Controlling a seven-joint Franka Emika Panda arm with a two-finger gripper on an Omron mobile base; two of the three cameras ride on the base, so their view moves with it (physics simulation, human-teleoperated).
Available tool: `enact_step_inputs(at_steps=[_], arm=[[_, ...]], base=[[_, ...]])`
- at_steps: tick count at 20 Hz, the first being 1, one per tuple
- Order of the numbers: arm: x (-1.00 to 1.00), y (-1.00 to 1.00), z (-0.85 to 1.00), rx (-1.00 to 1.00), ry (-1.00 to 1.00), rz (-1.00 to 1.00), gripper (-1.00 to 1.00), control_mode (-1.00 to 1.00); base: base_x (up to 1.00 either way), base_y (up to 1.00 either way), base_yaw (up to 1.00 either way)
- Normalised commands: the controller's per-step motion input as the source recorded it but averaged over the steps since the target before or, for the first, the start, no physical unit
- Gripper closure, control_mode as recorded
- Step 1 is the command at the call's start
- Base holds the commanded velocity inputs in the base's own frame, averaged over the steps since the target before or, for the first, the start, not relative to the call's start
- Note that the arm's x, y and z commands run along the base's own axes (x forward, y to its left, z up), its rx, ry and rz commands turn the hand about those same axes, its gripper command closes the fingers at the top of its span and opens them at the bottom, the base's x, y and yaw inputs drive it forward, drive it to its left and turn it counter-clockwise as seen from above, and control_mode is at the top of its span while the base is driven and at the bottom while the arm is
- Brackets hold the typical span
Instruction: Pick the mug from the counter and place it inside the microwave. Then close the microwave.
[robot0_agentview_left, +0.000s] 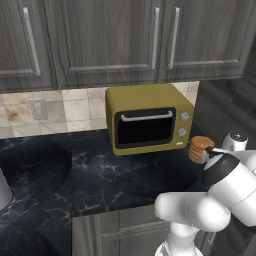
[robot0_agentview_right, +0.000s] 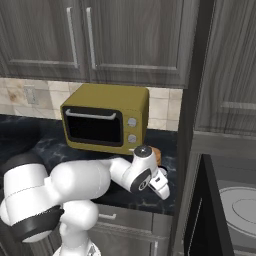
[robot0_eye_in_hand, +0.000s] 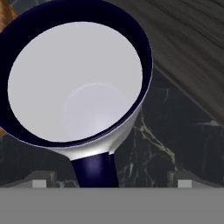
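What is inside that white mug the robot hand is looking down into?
The mug looks empty: a plain white wall and bare round bottom. What it stands on is covered by the mug itself.

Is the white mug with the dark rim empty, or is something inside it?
Empty. The hand view looks straight into the white mug with the dark rim: its pale inner wall and bare round bottom show, with nothing in it.

Mugs: one, the mug (robot0_eye_in_hand: 74, 83), seen from above on the counter (robot0_eye_in_hand: 175, 127).
Toaster ovens: one (robot0_agentview_left: 148, 118), mustard yellow, with two knobs on its front.
Biscuit stacks: one (robot0_agentview_left: 201, 148), beside the toaster oven.
Microwaves: one (robot0_agentview_right: 220, 210), door open.
Wall outlets: one (robot0_agentview_left: 38, 108).
Upper cabinet handles in the left base view: three.
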Motion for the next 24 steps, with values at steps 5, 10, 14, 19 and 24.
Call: enact_step_inputs(at_steps=[5,10,14,19,24], arm=[[0.00,0.00,0.00,0.00,0.00,0.00,-1.00,-1.00],[0.00,0.00,0.00,0.00,0.00,0.00,-1.00,-1.00],[0.00,0.00,0.00,0.00,0.00,0.00,1.00,-1.00],[0.00,0.15,0.00,0.00,0.00,0.06,1.00,-1.00],[0.00,0.20,0.00,0.00,0.00,0.15,1.00,-1.00]], base=[[0.00,0.00,0.00],[0.00,0.00,0.00],[0.00,0.00,0.00],[0.00,0.00,0.00],[0.00,0.00,0.00]])
